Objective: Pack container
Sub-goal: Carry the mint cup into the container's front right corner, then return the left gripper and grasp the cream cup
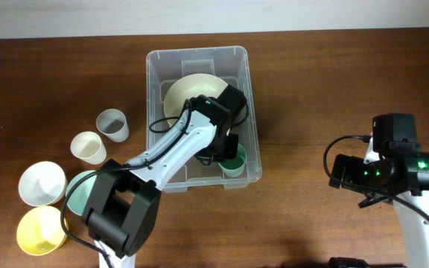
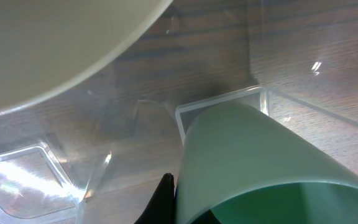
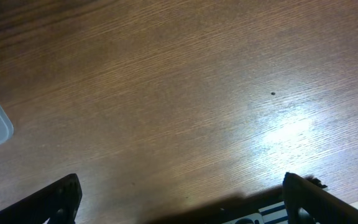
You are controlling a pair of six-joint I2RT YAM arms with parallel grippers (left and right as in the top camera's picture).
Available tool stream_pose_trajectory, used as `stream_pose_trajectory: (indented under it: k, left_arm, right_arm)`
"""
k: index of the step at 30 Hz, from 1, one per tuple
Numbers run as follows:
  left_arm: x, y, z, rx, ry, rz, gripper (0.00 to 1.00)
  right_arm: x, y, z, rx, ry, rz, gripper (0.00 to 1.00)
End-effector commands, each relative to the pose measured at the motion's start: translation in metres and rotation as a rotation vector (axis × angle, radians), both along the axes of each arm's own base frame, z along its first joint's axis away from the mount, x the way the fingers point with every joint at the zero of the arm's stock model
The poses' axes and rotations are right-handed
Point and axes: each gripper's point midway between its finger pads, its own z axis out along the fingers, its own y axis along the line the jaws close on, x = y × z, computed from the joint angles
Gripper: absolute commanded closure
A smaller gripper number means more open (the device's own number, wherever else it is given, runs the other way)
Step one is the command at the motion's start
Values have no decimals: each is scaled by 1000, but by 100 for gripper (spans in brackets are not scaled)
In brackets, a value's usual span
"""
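Start at the middle of the wooden table (image 1: 334,74) with the container (image 1: 197,50) — clear plastic, rectangular, close in front of the left arm and well apart from the right one. Holds two things so far: a cream bowl (image 1: 188,93) filling the far half, and a green cup (image 1: 235,162) down in the near right corner, mouth up as seen from overhead. Setting the cup beside the bowl rather than on it looks like a way to save floor space for what remains outside. Reaching over the near wall into that corner, find the left gripper (image 1: 228,149), closed down to almost nothing. From the left wrist view, with a dark finger (image 2: 165,198) hard against the cup's outer wall by the rim, read that as a thin pinch on the wall itself; the dark tip of the inner finger shows inside the cup's mouth. Probably taken by the wall because easier than spanning the whole cup. Judged to be the placing step, with the release yet to come. Outside, to the left of the container, find a grey cup (image 1: 112,124) and a cream cup (image 1: 89,147), then nearer the arm a white bowl (image 1: 42,183), a yellow bowl (image 1: 39,229) and a pale green bowl (image 1: 79,190) partly hidden under the arm — all grouped on the left arm's side, presumably for that arm to fetch. Far right, see the right gripper (image 3: 180,180) with jaws spread wide and nothing between them, hanging over bare wood, likely parked there to leave the bin free.
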Motion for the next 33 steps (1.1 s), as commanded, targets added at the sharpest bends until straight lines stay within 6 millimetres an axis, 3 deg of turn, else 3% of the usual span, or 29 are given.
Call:
stream_pose_trajectory:
  k: [1,3,6,9,14,20,22,26,29,33]
  left_arm:
    - [-1,0,-5,11,5,17,96]
    - [-1,1,-5,13,7,17,77]
    - [-2,1,-5,14,8,17,27]
    - [-1,1,-4,13,6,6,3]
    - [16,16,23,76,-65,14,1]
    - [54,59,105,132,-241,119,1]
    - [66,86,141,125,-312,174,1]
    - [77,142,176,137,-386,310,1]
    - [78,198,186,158,-380,448,1]
    - [69,262,178,205,-317,602,1]
  right_arm:
    - [-1,0,0,-6,1,-8,1]
    - [0,-1,0,-6,0,-8,1]
    - [-1,0,0,-6,1,-8,1]
    - [0,-1,0,-6,0,-8,1]
    - [0,-1,0,-6,0,-8,1]
    - [0,-1,0,-6,1,-8,1]
    - [0,-1,0,-6,0,-8,1]
    - [0,-1,0,-6,0,-8,1]
    - [0,-1,0,-6,0,-8,1]
    - [0,-1,0,-6,-1,-8,1]
